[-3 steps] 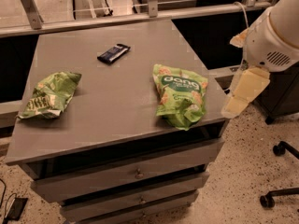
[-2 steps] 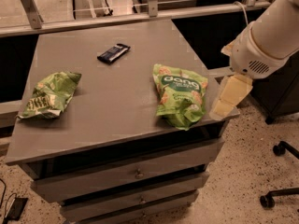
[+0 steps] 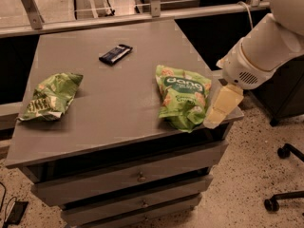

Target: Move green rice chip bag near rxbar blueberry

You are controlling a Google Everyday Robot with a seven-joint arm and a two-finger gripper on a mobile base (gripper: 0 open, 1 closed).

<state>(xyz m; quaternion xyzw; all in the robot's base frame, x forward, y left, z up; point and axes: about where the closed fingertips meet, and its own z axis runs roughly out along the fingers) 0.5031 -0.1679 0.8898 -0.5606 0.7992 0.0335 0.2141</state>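
Dim, warm-tinted, lit from above; deep shadow beneath the worktop (image 3: pixel 118 99) overhang, pale sheen on the gripper (image 3: pixel 216 115) at its front corner.

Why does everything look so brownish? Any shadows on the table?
Camera view: dim, warm light tints the grey table brownish; soft shadows hug the dang bag and the other green bag; the pale gripper, at the table's right edge beside the dang bag, catches light.

White rounded arm (image 3: pixel 278 34), vented wrist (image 3: pixel 245 72), cream pincer (image 3: pixel 213 120) by the table (image 3: pixel 118 110) edge.
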